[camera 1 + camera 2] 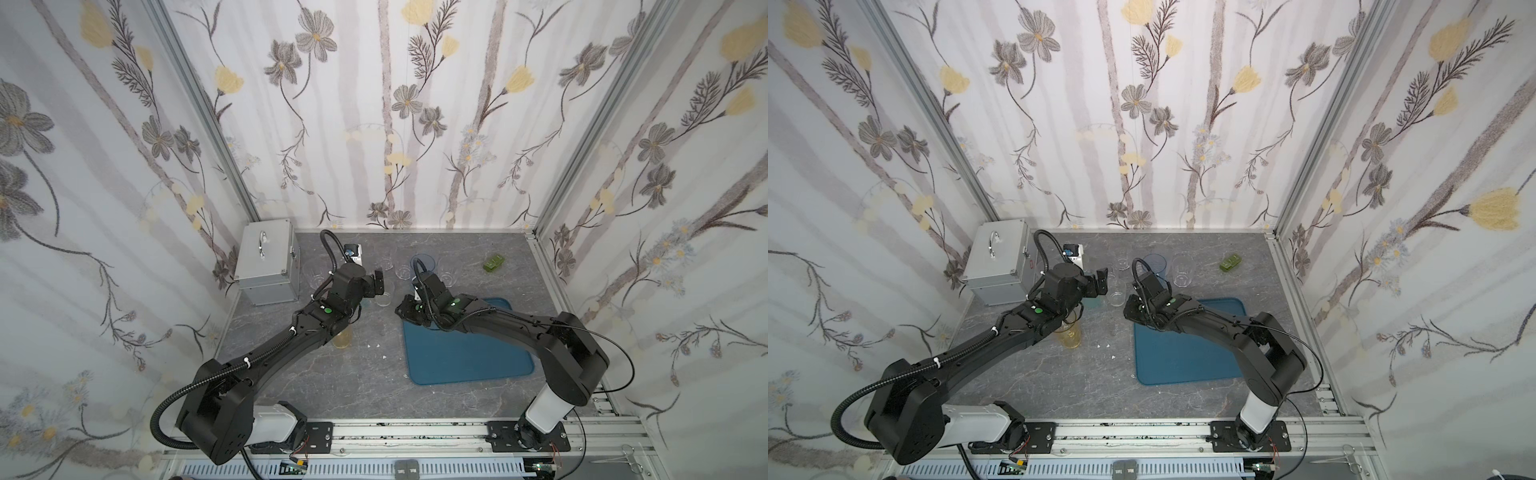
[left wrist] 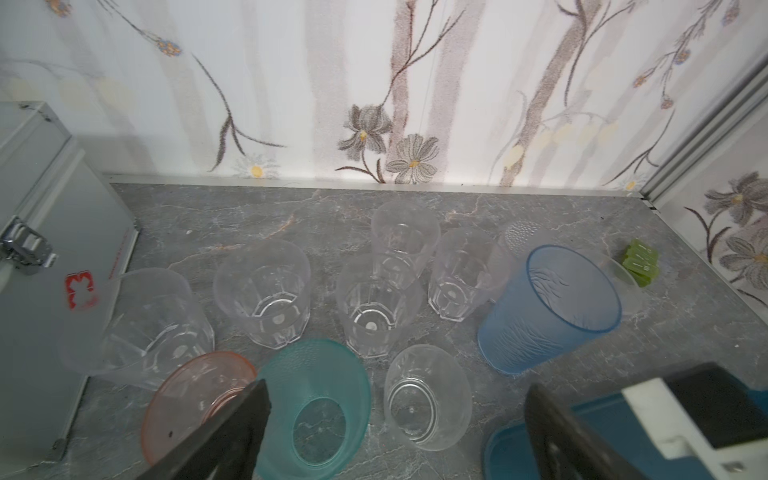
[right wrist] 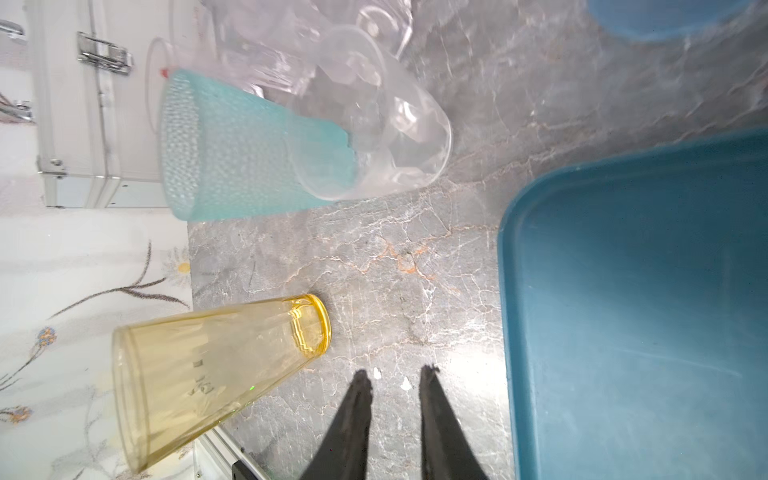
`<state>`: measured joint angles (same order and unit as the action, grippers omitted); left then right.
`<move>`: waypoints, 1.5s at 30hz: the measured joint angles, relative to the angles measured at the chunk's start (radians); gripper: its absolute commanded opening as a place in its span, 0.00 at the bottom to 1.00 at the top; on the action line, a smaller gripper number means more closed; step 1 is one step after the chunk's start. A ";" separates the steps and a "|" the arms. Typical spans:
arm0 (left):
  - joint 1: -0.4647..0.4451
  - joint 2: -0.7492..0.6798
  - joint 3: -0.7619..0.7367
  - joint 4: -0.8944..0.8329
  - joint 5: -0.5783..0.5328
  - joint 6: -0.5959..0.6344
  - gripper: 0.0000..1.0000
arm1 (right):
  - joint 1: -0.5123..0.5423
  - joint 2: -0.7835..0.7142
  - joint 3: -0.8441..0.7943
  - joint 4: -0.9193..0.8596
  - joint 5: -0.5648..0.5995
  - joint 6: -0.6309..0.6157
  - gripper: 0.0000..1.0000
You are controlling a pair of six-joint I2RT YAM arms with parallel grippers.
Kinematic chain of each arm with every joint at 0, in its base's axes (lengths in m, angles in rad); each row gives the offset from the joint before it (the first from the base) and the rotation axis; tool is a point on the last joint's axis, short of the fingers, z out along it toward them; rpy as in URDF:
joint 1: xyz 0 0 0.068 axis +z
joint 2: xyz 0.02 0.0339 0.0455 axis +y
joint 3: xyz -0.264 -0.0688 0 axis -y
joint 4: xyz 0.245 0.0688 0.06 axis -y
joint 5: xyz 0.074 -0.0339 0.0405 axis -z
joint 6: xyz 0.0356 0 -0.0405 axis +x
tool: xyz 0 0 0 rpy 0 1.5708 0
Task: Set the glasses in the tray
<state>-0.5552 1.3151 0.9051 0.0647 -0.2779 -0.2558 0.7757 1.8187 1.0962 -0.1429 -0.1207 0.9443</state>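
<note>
Right fingers (image 3: 357,415) slightly apart, empty, between yellow glass (image 3: 216,370) and tray (image 3: 623,291)

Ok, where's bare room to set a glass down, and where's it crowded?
Bare: the visible floor of the tray; the marble strip between it and the yellow glass; the table in front of the tray. Crowded: from the silver case to the blue glass, clear tumblers stand packed.
</note>
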 measured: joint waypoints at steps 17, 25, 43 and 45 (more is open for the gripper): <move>0.215 -0.022 0.110 -0.296 0.154 0.008 0.92 | -0.057 -0.067 0.164 -0.232 0.192 -0.241 0.35; 0.172 0.018 0.123 -0.312 0.200 -0.020 0.90 | -0.111 -0.090 0.161 -0.254 0.179 -0.249 0.35; -0.055 0.267 0.290 -0.307 0.200 -0.039 0.91 | -0.304 0.014 0.411 -0.385 0.164 -0.385 0.39; -0.069 0.294 0.306 -0.307 0.200 -0.039 0.91 | -0.313 0.042 0.439 -0.401 0.153 -0.398 0.39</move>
<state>-0.6247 1.6089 1.2110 -0.2428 -0.0784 -0.2947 0.4625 1.8606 1.5356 -0.5442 0.0322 0.5465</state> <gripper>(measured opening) 0.905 0.396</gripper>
